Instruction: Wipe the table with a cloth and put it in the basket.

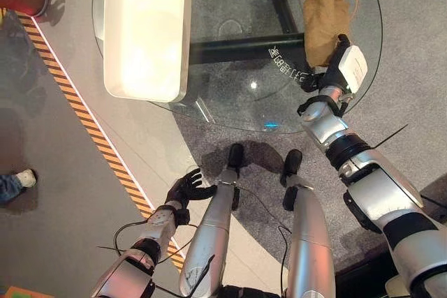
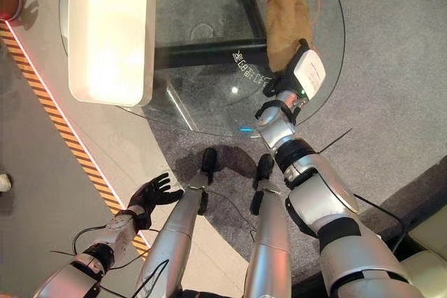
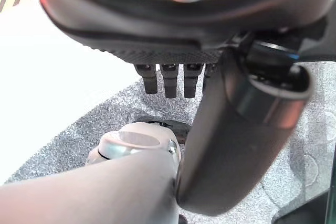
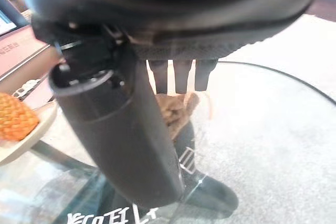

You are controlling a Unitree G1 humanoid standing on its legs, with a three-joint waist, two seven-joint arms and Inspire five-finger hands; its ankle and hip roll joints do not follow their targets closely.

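On the round glass-topped desk (image 1: 230,113), toward its right side, a crumpled tan-brown cloth (image 1: 324,20) is seen lying on the glass. The right hand (image 1: 343,66) is placed at the near end of the cloth, with its white-covered back turned up. In the right wrist view the fingers (image 4: 181,75) are seen straight, pointing down toward the cloth (image 4: 176,111); the thumb is extended beside them. Whether the cloth is pinched cannot be told from the pictures; the fingers are noted as straight, not curled round it.

A white rectangular plastic basket (image 1: 145,31) is set on the left part of the desk, well apart from the cloth, its near end reaching the desk's edge. A dark bar of the desk frame (image 1: 244,48) is seen through the glass between basket and cloth.

The left hand (image 1: 187,188) is held low beside the desk, over the floor, near a strip of orange-and-black striped tape (image 1: 84,120). Its fingers are spread and relaxed, nothing held. In the left wrist view the fingers (image 3: 170,80) are seen hanging straight over grey carpet (image 3: 131,114).

A person's shoe (image 1: 25,179) is noted at the left edge of the floor, and another part of a person at the upper left corner. In the right wrist view an orange textured object (image 4: 16,116) is seen on a pale plate (image 4: 31,135) beyond the desk.
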